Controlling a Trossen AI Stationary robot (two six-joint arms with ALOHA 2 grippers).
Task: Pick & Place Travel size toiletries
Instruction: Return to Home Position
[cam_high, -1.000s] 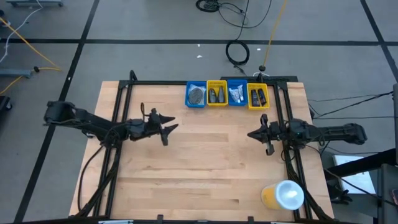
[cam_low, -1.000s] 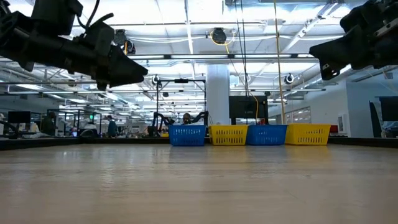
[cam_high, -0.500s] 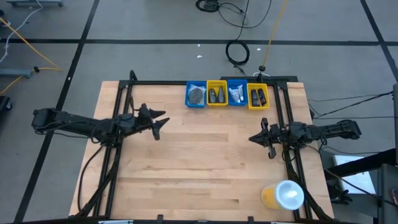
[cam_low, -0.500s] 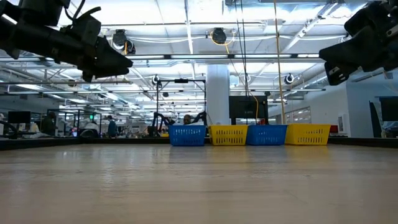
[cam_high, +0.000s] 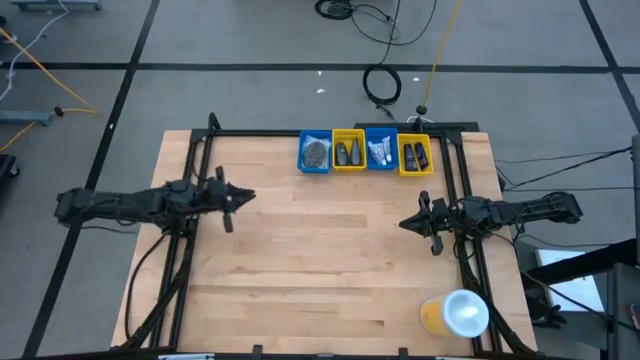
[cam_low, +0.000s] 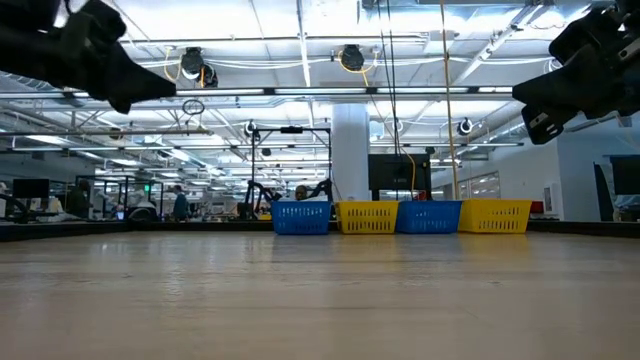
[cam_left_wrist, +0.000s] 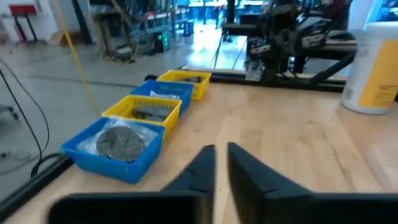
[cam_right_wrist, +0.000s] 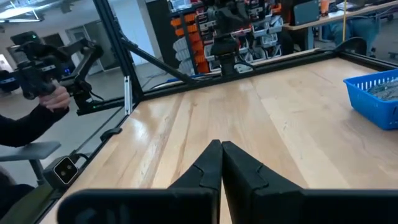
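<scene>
The travel size toiletries lie in four small bins along the table's far edge. Clear-wrapped dark round pieces (cam_high: 315, 152) (cam_left_wrist: 121, 142) fill the left blue bin. Dark tubes (cam_high: 348, 151) sit in the yellow bin beside it. White items (cam_high: 380, 151) are in the second blue bin, and dark bottles (cam_high: 415, 154) in the right yellow bin. My left gripper (cam_high: 248, 195) (cam_left_wrist: 221, 155) hovers shut over the table's left part and holds nothing. My right gripper (cam_high: 404, 222) (cam_right_wrist: 221, 149) hovers shut over the right part, also holding nothing.
A large yellow cup with a white lid (cam_high: 455, 313) (cam_left_wrist: 376, 68) stands at the near right corner. A black frame rail (cam_high: 330, 133) runs behind the bins. Bare wood (cam_high: 320, 250) lies between the arms. In the right wrist view, a person's hand (cam_right_wrist: 53, 96) holds a device beyond the table's left side.
My left gripper has drawn back toward the table's left edge, away from the table's middle. In the low view it has also risen. The right gripper has stayed almost where it was. Nothing in the bins has moved.
</scene>
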